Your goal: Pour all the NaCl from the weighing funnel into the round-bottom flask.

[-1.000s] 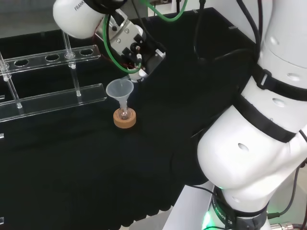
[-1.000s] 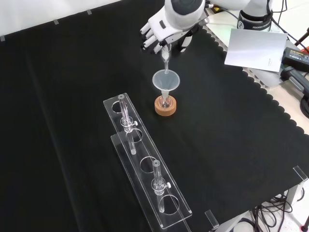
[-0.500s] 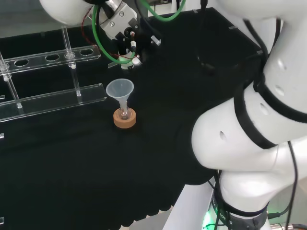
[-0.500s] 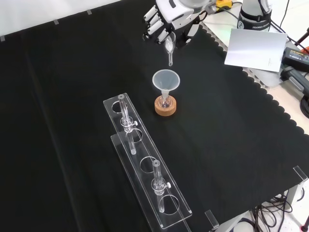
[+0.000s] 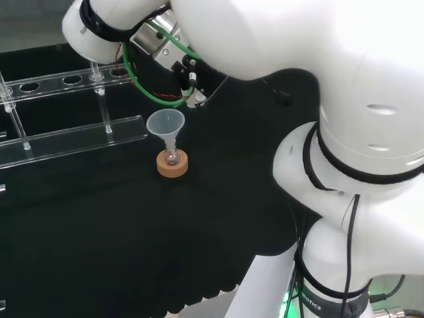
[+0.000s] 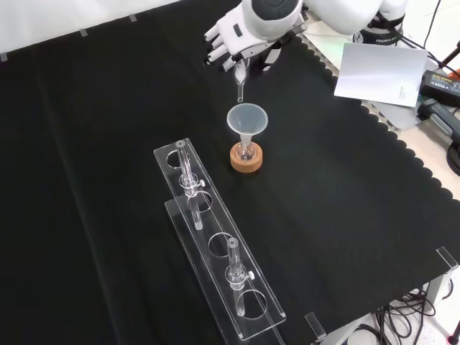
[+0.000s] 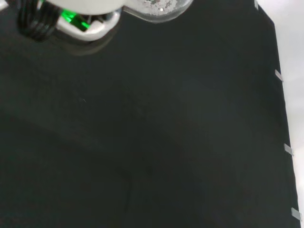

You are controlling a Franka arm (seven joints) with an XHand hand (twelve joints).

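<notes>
Clear flask (image 6: pixel 246 152) half-hidden under funnel (image 6: pixel 247 119)

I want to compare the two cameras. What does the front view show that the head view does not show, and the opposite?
Front view: the hand with fingers curled on the weighing funnel, stem pointing down above the funnel; also a white sheet. Head view: the arm's big white links and green cable. Both: the funnel in the flask on its cork ring, and the clear rack.

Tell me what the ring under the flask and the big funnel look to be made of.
Ring stand: looks like cork, tan and matte with a grainy surface. Funnel: translucent, milky rather than clear, so probably plastic, though frosted glass can't be ruled out.
</notes>
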